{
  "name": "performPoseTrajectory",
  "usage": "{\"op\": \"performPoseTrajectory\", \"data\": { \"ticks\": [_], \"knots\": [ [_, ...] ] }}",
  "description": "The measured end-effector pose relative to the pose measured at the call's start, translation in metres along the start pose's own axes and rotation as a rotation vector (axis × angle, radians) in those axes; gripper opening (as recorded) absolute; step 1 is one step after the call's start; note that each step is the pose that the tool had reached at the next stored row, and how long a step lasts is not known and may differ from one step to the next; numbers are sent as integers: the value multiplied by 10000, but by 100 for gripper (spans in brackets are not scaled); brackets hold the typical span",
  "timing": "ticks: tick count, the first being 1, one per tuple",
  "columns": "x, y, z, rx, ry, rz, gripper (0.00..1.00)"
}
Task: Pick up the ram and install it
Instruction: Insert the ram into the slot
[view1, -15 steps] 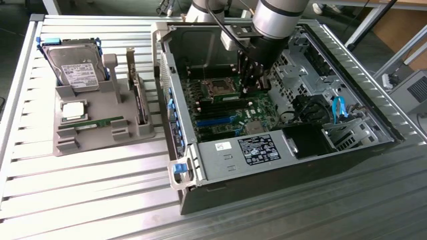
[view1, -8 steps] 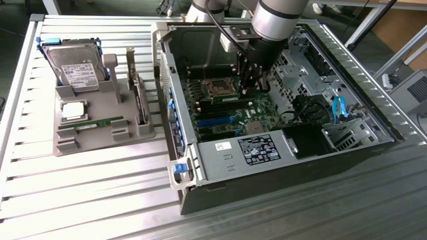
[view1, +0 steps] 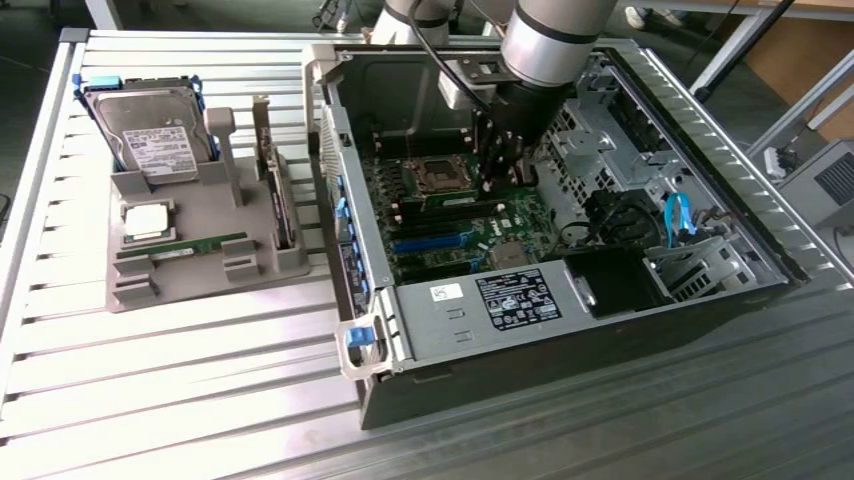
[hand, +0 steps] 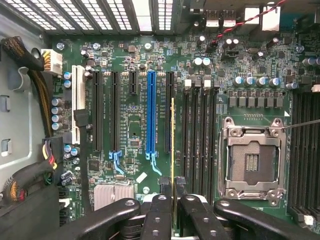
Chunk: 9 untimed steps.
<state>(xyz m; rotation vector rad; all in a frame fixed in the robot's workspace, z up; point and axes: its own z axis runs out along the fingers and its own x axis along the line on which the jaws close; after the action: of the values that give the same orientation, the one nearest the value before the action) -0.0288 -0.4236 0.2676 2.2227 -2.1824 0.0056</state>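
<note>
In the open computer case (view1: 534, 390): the arm reaches down from above, its gripper (view1: 498, 178) low over the motherboard (view1: 467, 225).
Gripper (hand: 172, 194): clenched on the ram, one dark finger (hand: 159, 210) on each flat side.
Ram (hand: 172, 140): seen edge-on from the wrist view as a thin yellow-green line, standing on edge and running parallel to the slots. It sits between a black expansion slot and the bank of black memory slots (hand: 197, 130). Whether it touches the board cannot be told.
Blue expansion slot (hand: 151, 112): one slot further from the ram than the black one, on the side away from the memory slots.
Processor socket (hand: 251, 162): metal frame, beyond the memory slots.
Grey fixture (view1: 187, 205): on the slatted metal tabletop (view1: 200, 380), towards the exterior view's left of the case.
Fixture contents: hard drive (view1: 151, 135) propped at the far end, square silver processor (view1: 147, 222) below it, a second green memory stick (view1: 180, 247) lying on edge nearest the camera.
</note>
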Motion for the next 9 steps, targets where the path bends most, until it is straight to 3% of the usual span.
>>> {"op": "performPoseTrajectory", "data": {
  "ticks": [9],
  "knots": [
    [-1, 14, 53, 0, 0, -1, 12]
  ]
}}
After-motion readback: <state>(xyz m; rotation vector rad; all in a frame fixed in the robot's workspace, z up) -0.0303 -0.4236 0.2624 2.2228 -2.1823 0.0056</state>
